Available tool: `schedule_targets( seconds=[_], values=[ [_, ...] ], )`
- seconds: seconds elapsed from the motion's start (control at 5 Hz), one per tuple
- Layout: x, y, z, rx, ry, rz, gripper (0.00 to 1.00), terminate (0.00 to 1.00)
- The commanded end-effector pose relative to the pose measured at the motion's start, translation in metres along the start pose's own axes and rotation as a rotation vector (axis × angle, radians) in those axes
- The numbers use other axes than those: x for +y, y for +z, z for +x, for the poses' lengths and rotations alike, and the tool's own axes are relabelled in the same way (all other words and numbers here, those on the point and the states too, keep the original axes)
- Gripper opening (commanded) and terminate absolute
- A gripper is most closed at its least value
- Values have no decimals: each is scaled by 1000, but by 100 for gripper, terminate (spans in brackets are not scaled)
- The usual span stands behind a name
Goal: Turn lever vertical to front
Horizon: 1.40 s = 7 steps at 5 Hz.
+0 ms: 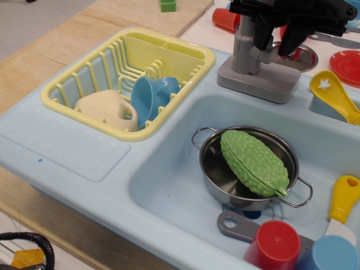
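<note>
The grey toy tap stands on its rectangular grey base at the back edge of the light blue sink. My black gripper hangs over the tap from the top right. Its two fingers have come close together at the top of the tap's spout arm, where the small grey lever stands. The lever is almost wholly hidden between and behind the fingers, so I cannot see how it is turned.
In the basin, a steel pot holds a green bumpy gourd. A grey utensil handle, red cup and blue cup lie in front. A yellow dish rack stands left, a yellow spoon right.
</note>
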<state>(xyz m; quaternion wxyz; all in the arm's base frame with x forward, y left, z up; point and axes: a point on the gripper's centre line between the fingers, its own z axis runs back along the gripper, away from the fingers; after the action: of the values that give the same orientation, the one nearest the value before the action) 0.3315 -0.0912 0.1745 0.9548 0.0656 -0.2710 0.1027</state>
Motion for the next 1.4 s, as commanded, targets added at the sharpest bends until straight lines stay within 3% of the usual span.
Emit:
schedule_targets(
  seconds=[0.0,0.2,0.6,1.0,1.2],
  values=[
    [-3,7,8,-17,34,-28,0,0],
    [1,19,-2,6,78,13,0,0],
    [19,13,-37,11,193,-8,0,0],
    [26,-1,-50,55,252,-27,0,0],
    [24,5,-48,99,268,9,100,0]
  ],
)
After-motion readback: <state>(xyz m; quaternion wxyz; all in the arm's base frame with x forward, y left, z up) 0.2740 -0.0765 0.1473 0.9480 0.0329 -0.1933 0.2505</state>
